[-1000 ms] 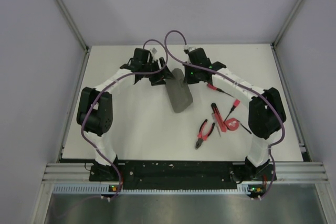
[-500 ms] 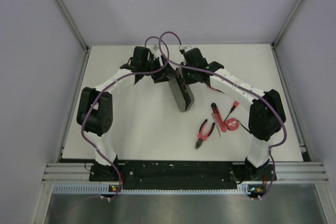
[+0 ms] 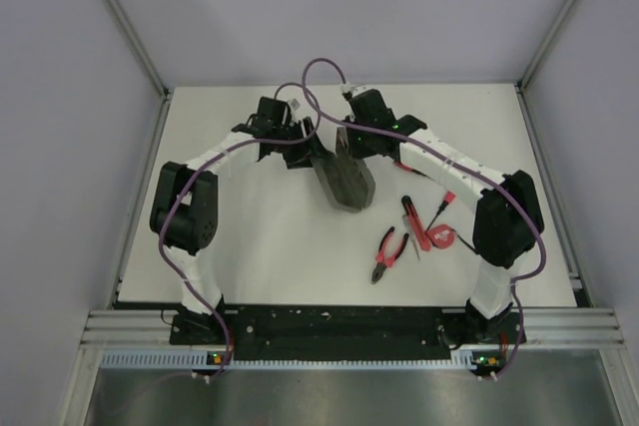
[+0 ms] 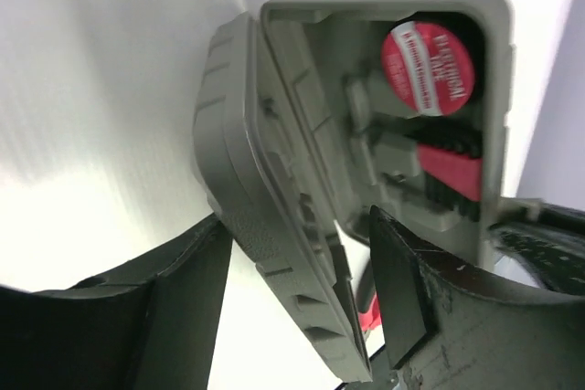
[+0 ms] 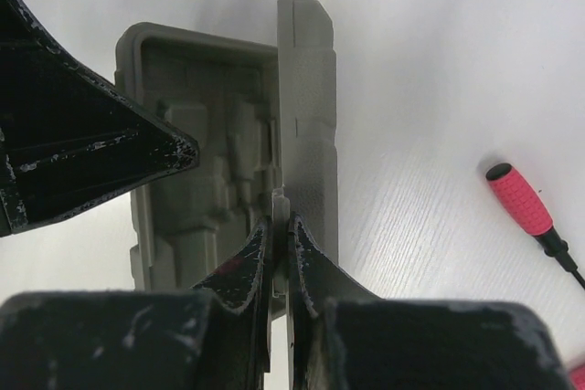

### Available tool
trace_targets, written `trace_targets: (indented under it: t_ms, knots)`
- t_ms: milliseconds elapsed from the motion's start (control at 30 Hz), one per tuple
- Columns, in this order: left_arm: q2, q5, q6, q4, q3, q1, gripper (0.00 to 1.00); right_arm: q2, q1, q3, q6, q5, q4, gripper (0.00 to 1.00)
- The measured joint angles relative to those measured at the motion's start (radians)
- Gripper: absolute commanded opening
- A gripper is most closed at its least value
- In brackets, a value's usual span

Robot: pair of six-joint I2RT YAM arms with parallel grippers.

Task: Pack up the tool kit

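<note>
white tabletop (image 3: 250,246) fills the overhead view, walled in pale grey. from bases at the near edge the left arm (image 3: 185,212) and right arm (image 3: 504,216) rise to bent elbows at the table's sides, then reach inward and away so the wrists nearly meet past mid-table. nearest lie the red-and-black pliers (image 3: 387,254), with a red tape measure (image 3: 437,237) just to their right. beyond them sits the grey case (image 3: 346,182), partly open, its far end between the left gripper (image 3: 303,147) and right gripper (image 3: 344,142). only the right wrist view shows the clamp — that gripper's jaws are pinched tight on the thin rim of the raised half, with the other half's moulded slots beside it and a red-handled screwdriver (image 5: 519,196) apart on the table. only the left wrist view shows a round red labelled disc (image 4: 428,68) seated inside one half; the left fingers (image 4: 183,308) stand apart on either side of the ribbed shell, and whether they press it cannot be told.
</note>
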Motion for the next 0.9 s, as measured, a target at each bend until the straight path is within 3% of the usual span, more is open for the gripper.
trace_targets:
  t_ms: [533, 833, 900]
  knots:
    - [0.000, -0.083, 0.055, -0.054, -0.081, 0.088, 0.57, 0.019, -0.235, -0.081, 0.058, -0.211, 0.074, 0.00]
    - [0.000, -0.089, 0.056, -0.058, -0.119, 0.155, 0.57, 0.149, -0.241, -0.132, 0.097, -0.319, 0.158, 0.00]
    - [0.000, -0.094, 0.063, -0.071, -0.119, 0.160, 0.58, 0.169, -0.242, -0.146, 0.104, -0.335, 0.163, 0.04]
